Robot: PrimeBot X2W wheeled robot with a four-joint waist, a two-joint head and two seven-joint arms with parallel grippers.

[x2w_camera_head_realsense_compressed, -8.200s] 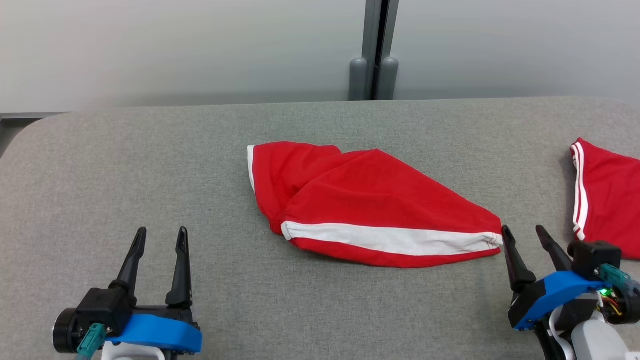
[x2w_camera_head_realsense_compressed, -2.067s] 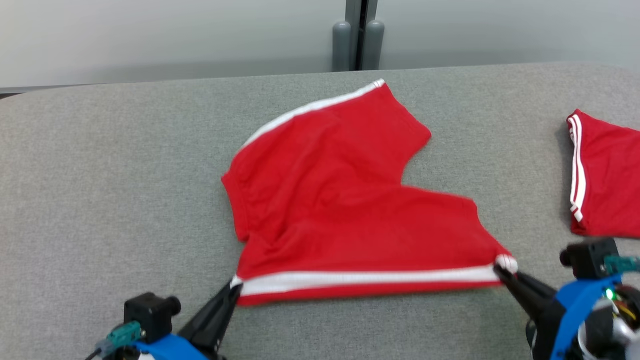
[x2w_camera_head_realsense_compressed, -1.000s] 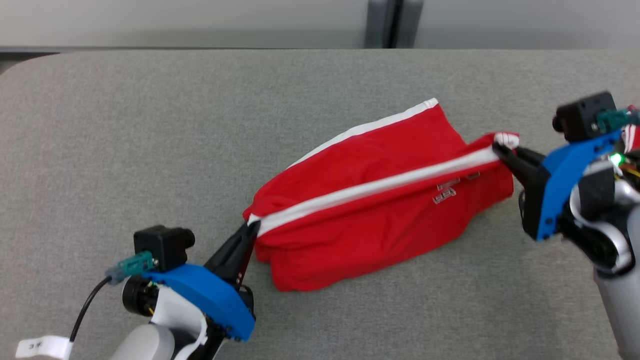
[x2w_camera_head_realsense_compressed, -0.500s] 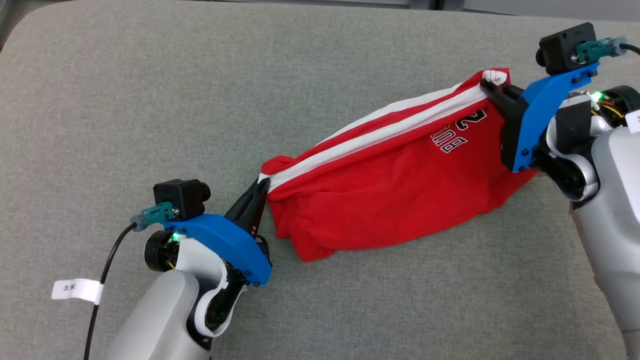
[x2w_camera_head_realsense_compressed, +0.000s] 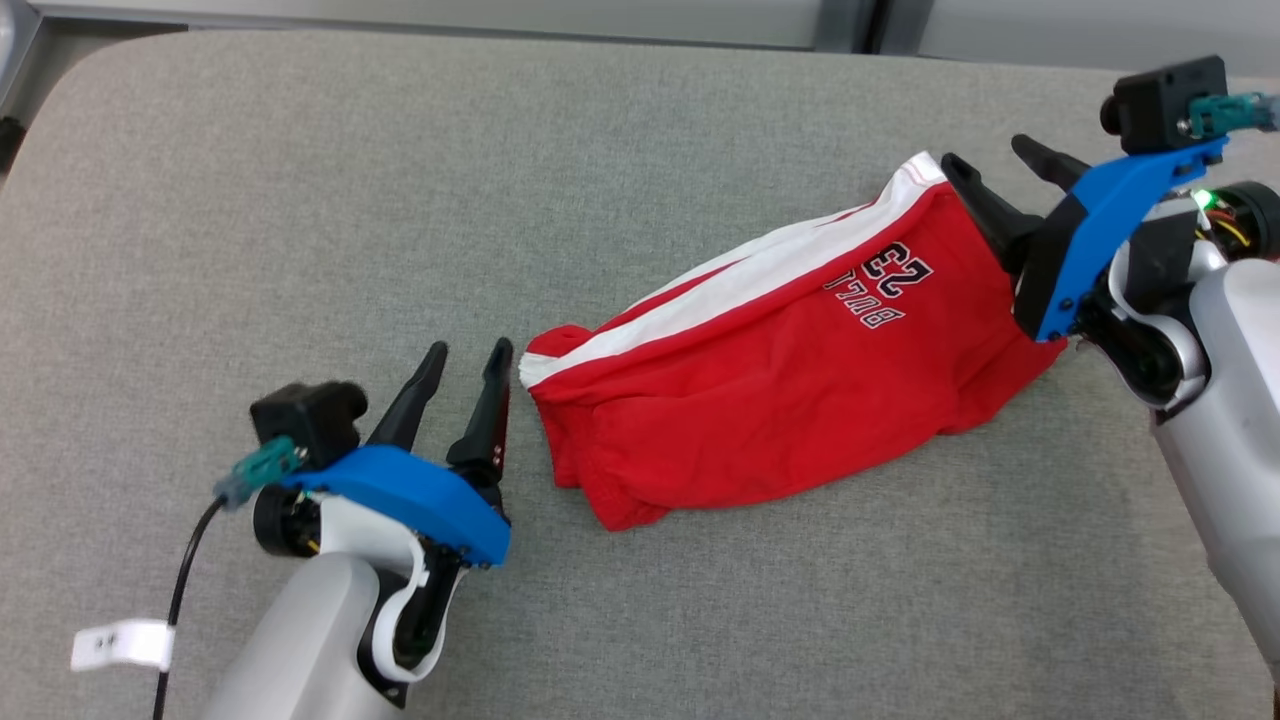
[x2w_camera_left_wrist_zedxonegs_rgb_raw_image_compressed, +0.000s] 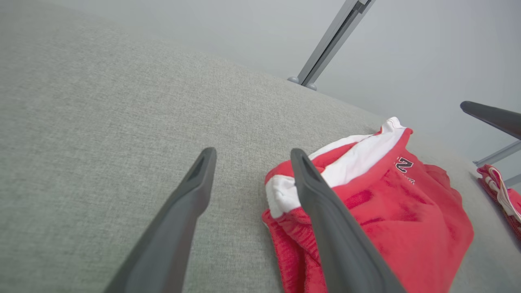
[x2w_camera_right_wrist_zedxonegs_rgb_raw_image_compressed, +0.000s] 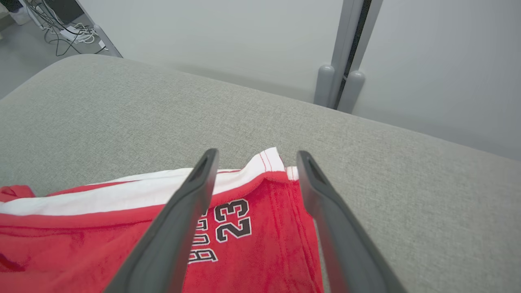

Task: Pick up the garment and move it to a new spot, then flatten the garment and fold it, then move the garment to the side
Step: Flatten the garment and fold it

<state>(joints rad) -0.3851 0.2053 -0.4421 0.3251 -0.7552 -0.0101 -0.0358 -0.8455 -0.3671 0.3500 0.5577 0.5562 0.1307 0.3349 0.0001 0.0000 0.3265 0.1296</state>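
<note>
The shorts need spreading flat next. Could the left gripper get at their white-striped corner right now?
Probably yes: the left gripper is open, and the white-striped corner of the red shorts lies just beside its fingertips on the grey table, nothing between.

Jaws apart: left tool [x2w_camera_head_realsense_compressed: 470,346], right tool [x2w_camera_head_realsense_compressed: 985,150]

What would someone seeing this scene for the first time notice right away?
The bright red garment with a white stripe stands out, lying bunched in a slanted heap on the gray padded table, right of centre in the head view. Next come the open left gripper beside its near-left end and the open right gripper at its far-right corner, close to the printed number 23.
</note>
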